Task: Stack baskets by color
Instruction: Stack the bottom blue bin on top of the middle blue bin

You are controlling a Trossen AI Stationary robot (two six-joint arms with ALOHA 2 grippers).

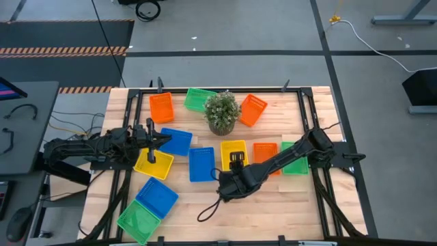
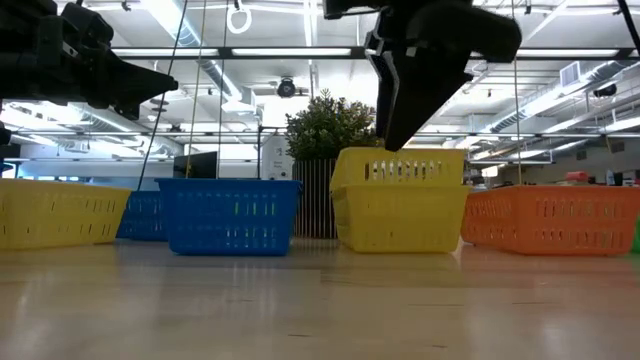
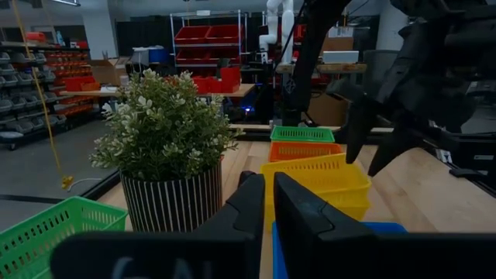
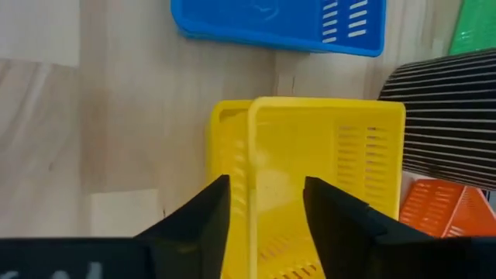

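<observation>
Several baskets in blue, yellow, orange and green lie scattered on the wooden table. A yellow basket [image 1: 233,152] stands at mid-table with a second yellow one [image 2: 400,165] nested in it, slightly offset. My right gripper [image 4: 267,186] is open and slants down over this pair. Its fingers stand on either side of the upper basket's near wall [image 4: 249,167], and no touch shows. My left gripper [image 3: 267,209] is shut and level at the table's left, above a blue basket [image 1: 176,141] and a yellow basket [image 1: 153,164], holding nothing.
A potted plant [image 1: 222,113] stands just beyond the yellow pair. Around it are a green basket [image 1: 199,100] and orange baskets [image 1: 162,107] [image 1: 252,109]. Blue [image 1: 201,164], orange [image 1: 265,154] and green [image 1: 295,158] baskets flank the pair. Blue [image 1: 157,197] and green [image 1: 138,220] baskets lie near left.
</observation>
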